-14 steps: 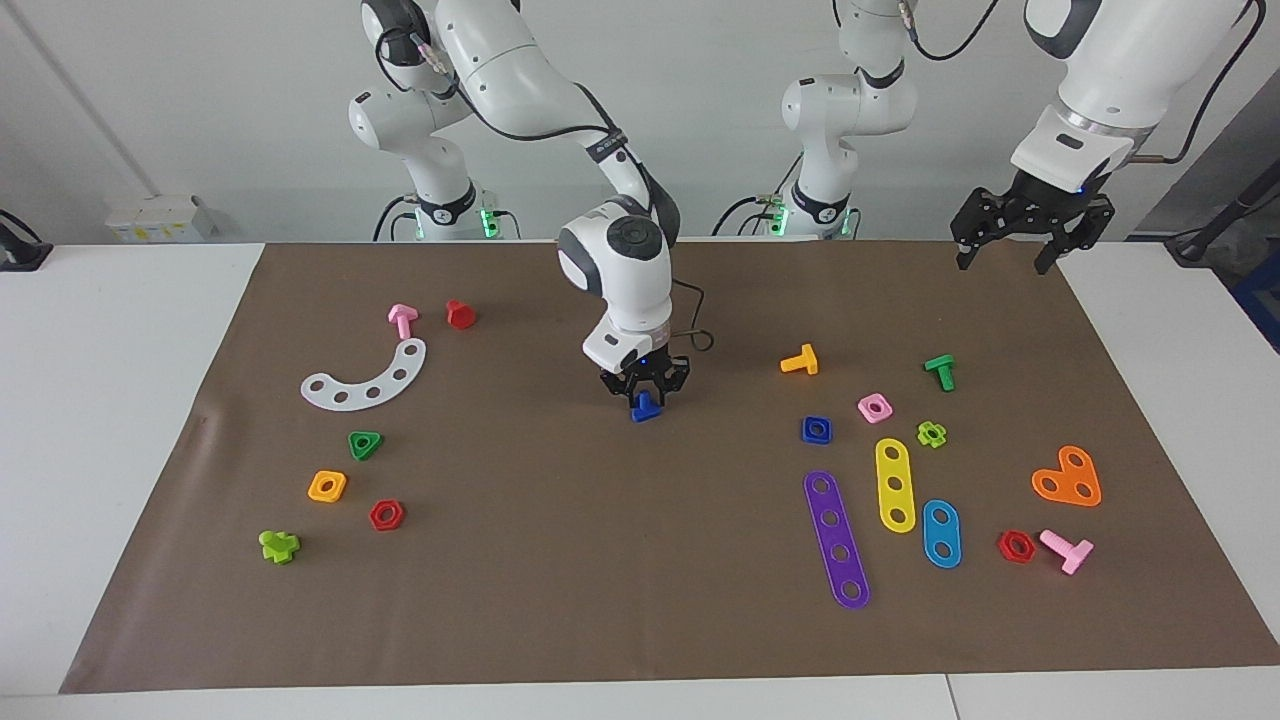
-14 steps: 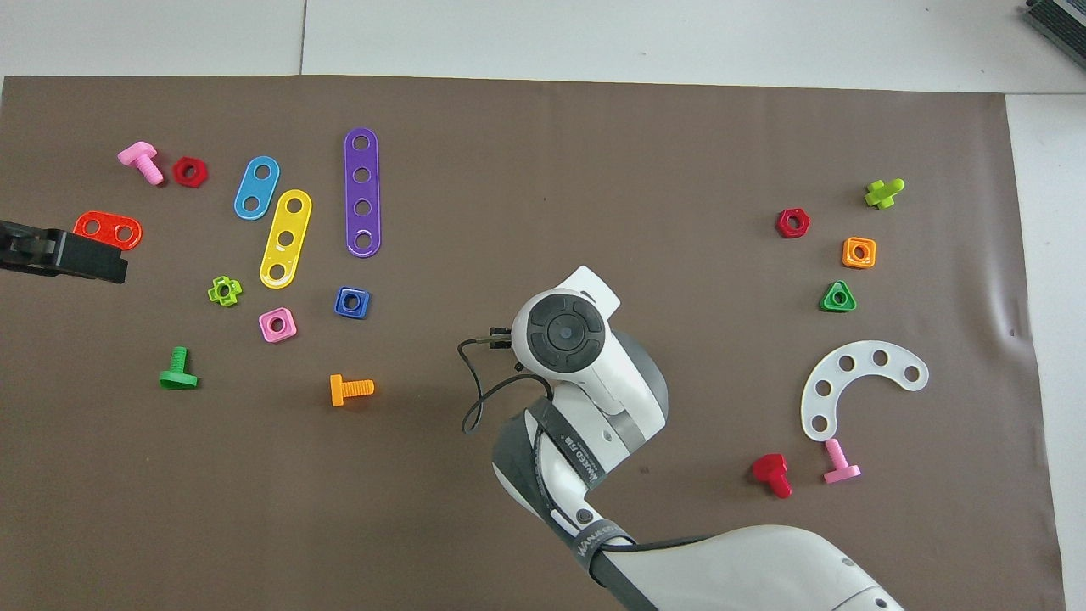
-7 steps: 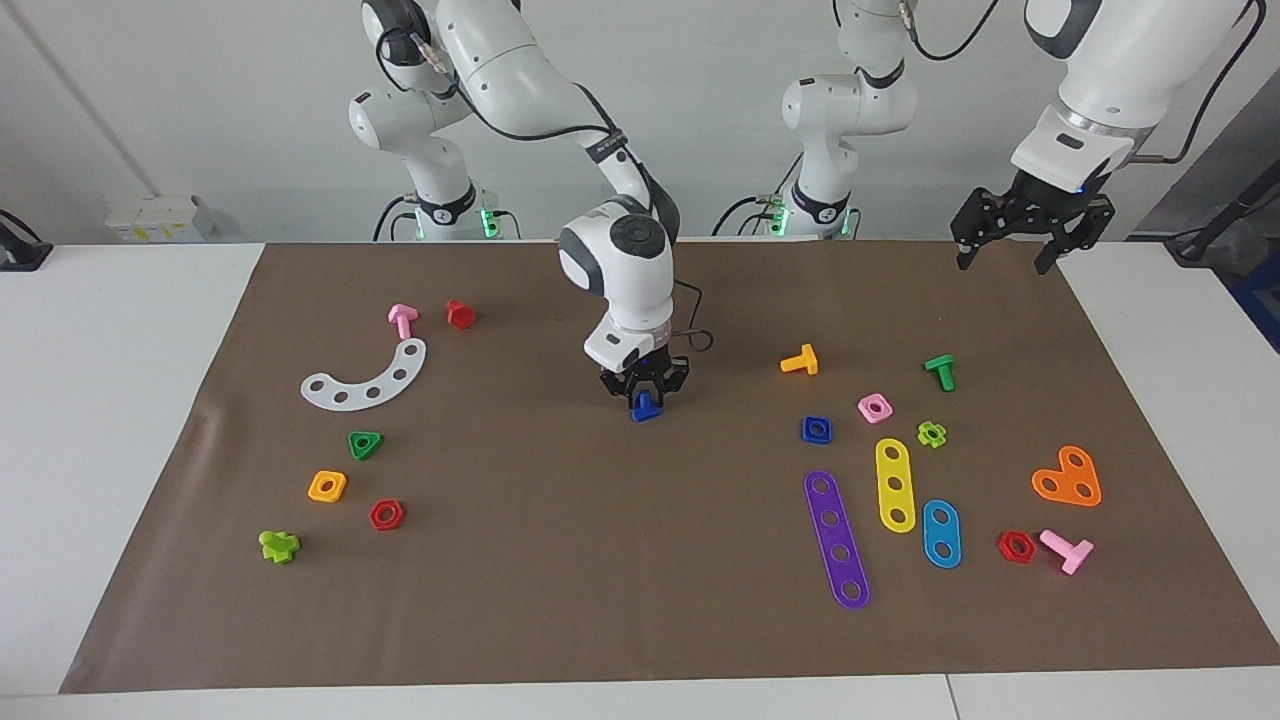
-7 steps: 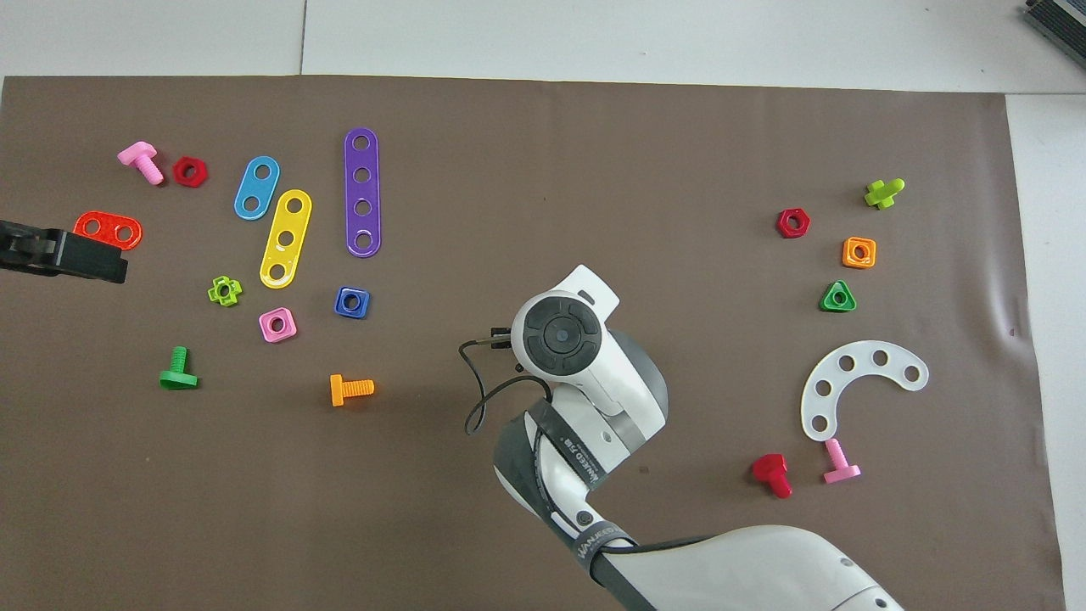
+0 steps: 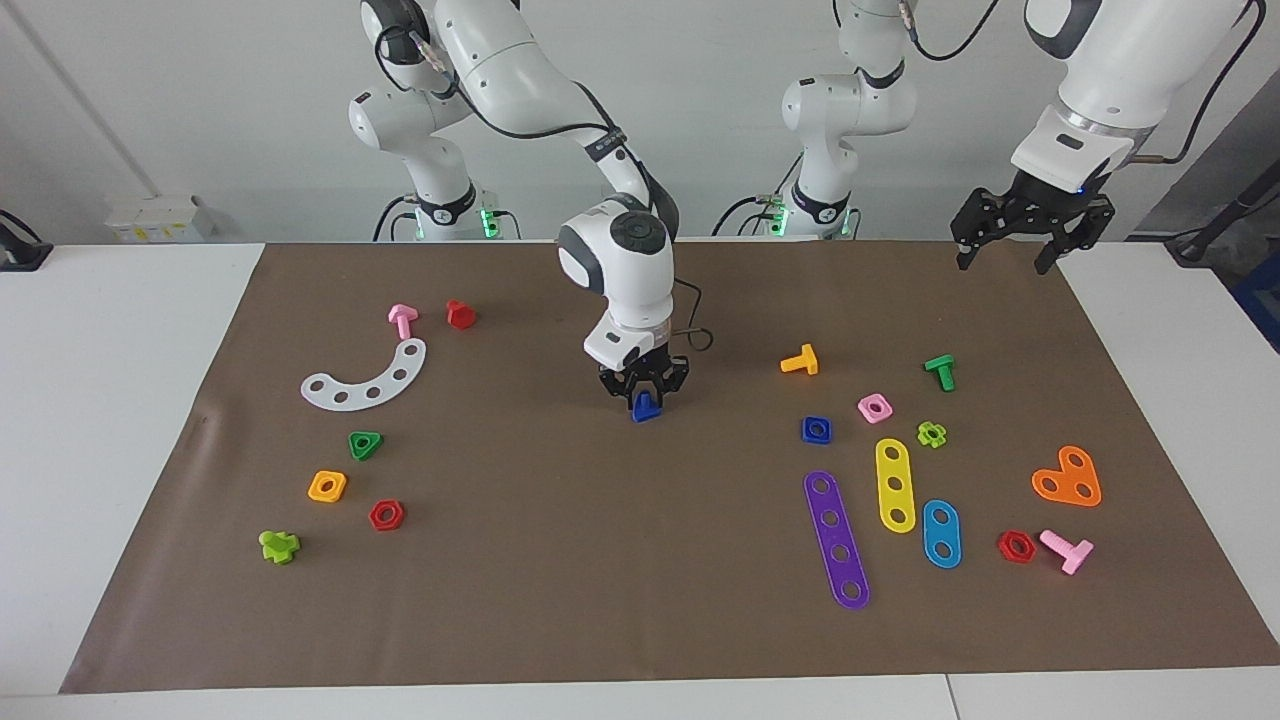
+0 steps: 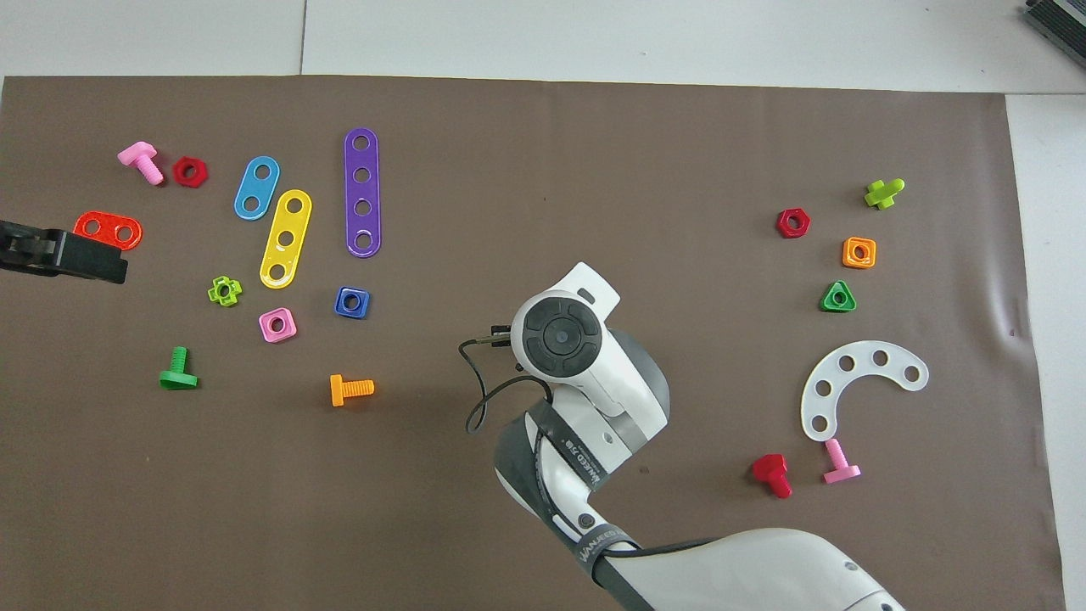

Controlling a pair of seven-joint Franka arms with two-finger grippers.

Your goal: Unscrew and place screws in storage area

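Observation:
The blue bolt (image 5: 645, 406) with a triangular head is in my right gripper (image 5: 645, 392), which is closing on it low over the middle of the brown mat. In the overhead view the right wrist (image 6: 560, 333) hides both the bolt and the fingers. The storage area lies toward the right arm's end of the mat: a white curved strip (image 5: 368, 378) (image 6: 857, 383), a green triangular nut (image 5: 365, 444), an orange square nut (image 5: 327, 486) and a red hex nut (image 5: 386, 515). My left gripper (image 5: 1003, 262) (image 6: 64, 255) waits open and empty, up over the mat's edge at the left arm's end.
Near the storage area lie a pink bolt (image 5: 402, 320), a red bolt (image 5: 460, 314) and a lime bolt (image 5: 279, 545). Toward the left arm's end lie purple (image 5: 836, 538), yellow (image 5: 895, 484) and blue (image 5: 941, 533) strips, a blue square nut (image 5: 816, 429), an orange bolt (image 5: 800, 360) and other small parts.
The right arm's wrist has shifted slightly, with the blue bolt still in the gripper at nearly the same spot. The left arm has not moved.

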